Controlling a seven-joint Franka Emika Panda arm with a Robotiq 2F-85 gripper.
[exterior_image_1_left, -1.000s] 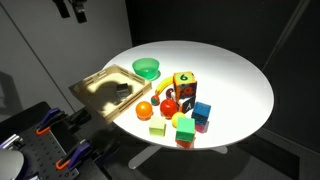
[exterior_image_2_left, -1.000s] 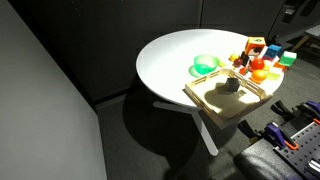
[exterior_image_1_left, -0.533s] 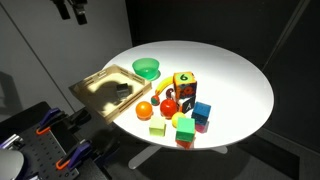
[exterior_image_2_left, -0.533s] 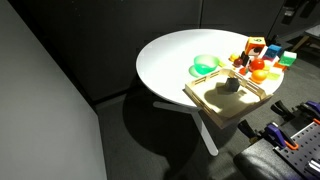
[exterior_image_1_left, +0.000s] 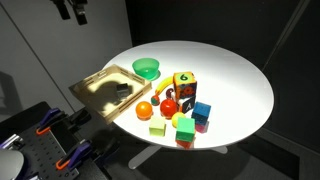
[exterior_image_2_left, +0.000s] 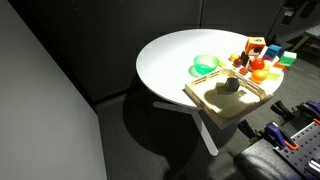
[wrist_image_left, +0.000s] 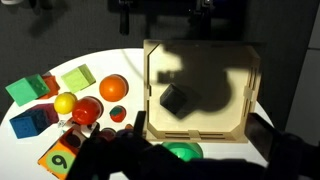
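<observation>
Square wooden tray (wrist_image_left: 222, 112) — dark cube (wrist_image_left: 176, 99) inside

Lab; black curtains (exterior_image_1_left: 200, 20); orange clamps (exterior_image_1_left: 52, 125); white table (exterior_image_1_left: 235, 80)

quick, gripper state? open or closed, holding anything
Gripper: open, fingers apart, holding nothing, up above the wooden tray.

In the wrist view the gripper (wrist_image_left: 163, 8) is a dark shape cut off by the bottom edge, so how its jaws stand cannot be told. The fingers, a black mass (wrist_image_left: 130, 156) (out of focus), cover part of the green bowl (wrist_image_left: 183, 152), and the numbered block (wrist_image_left: 58, 158) runs off the bottom edge.
</observation>
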